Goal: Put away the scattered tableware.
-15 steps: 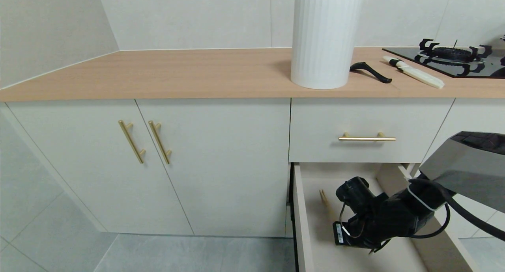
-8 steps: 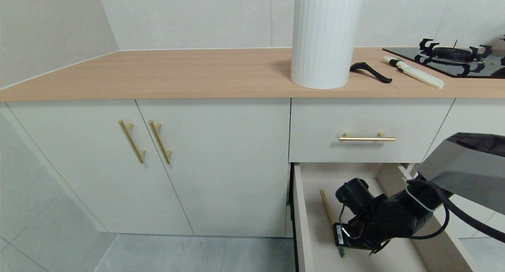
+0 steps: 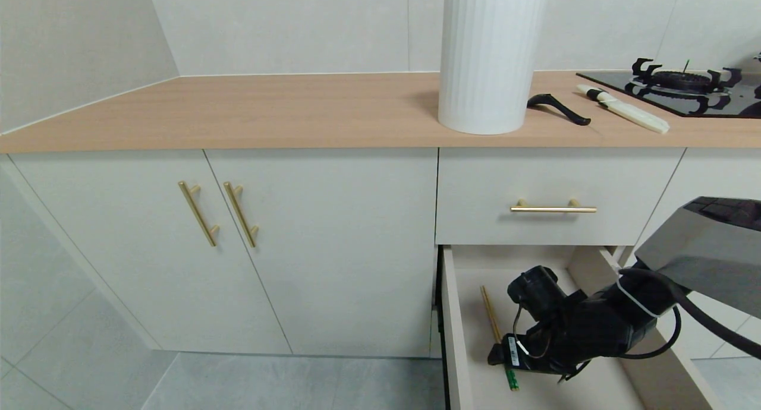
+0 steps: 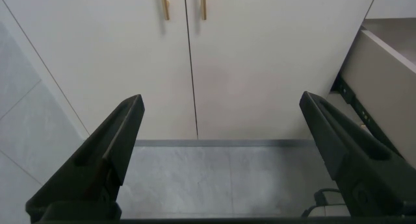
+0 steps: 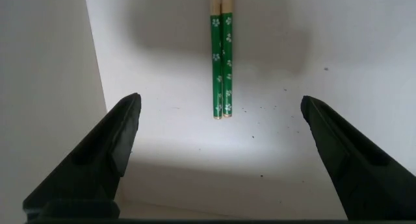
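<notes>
Where the left gripper (image 4: 221,162) hangs low before the cabinet doors (image 3: 238,249), its fingers (image 4: 97,165) stand wide apart with nothing between them. Grey floor tiles lie below it. Two gold handles (image 3: 219,213) sit side by side at the doors' meeting edge.

Counter (image 3: 267,110) above, wood-toned. Toward its right: a tall white ribbed canister (image 3: 487,56), upright. Just right of it lies a black-handled utensil (image 3: 559,108), then a pale long item (image 3: 624,114), apart from the utensil. Stove (image 3: 678,86) at the far right.

Below the canister, a closed drawer front with a gold bar handle (image 3: 553,208). Under that, the open drawer (image 3: 453,338).

Chopsticks (image 5: 221,55) lie flat on the drawer floor, the pair touching side by side, nearer the left wall, green flowered ends toward the drawer's front.

Right gripper (image 5: 218,159) is inside the drawer, over the green ends. Its fingers (image 5: 104,159) are spread wide and clear of the chopsticks, holding nothing.
</notes>
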Robot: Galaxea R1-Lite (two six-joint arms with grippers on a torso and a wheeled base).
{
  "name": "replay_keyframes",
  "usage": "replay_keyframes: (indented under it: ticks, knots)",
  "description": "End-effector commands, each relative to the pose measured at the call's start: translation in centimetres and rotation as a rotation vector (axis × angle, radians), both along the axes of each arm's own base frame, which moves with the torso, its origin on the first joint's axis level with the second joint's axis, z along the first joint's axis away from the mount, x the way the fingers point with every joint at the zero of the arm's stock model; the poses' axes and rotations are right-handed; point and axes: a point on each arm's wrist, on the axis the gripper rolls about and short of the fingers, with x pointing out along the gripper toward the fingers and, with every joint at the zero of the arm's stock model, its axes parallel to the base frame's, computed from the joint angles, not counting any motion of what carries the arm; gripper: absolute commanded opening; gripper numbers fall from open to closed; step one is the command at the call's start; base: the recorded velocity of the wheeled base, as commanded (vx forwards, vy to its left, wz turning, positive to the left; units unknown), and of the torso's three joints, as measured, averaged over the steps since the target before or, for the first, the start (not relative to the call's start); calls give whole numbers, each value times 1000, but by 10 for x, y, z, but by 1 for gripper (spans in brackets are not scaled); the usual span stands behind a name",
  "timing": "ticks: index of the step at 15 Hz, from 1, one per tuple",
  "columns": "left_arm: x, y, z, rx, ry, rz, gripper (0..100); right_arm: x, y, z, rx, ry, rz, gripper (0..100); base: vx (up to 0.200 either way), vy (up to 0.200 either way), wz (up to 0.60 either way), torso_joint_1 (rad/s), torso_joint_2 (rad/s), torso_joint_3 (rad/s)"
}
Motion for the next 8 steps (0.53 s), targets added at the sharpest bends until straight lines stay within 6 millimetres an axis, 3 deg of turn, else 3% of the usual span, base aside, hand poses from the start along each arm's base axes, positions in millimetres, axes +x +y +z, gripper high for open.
replay_keyframes:
  ticks: [1, 2, 4, 5, 8]
  knots:
    - [0, 0, 0, 0, 0, 0, 100, -6, -6, 42, 46, -96, -11, 100, 0, 0, 0, 0, 0, 0]
    - [0, 0, 0, 0, 0, 0, 100, -15, -14, 73, 66, -140, -16, 100, 0, 0, 0, 0, 0, 0]
    - [0, 0, 0, 0, 0, 0, 100, -26, -26, 106, 88, -191, -29, 100, 0, 0, 0, 0, 0, 0]
    - [0, 0, 0, 0, 0, 0, 100, -39, -36, 132, 116, -240, -35, 100, 0, 0, 0, 0, 0, 0]
    - [0, 0, 0, 0, 0, 0, 100, -67, -57, 180, 148, -387, -24, 100, 0, 0, 0, 0, 0, 0]
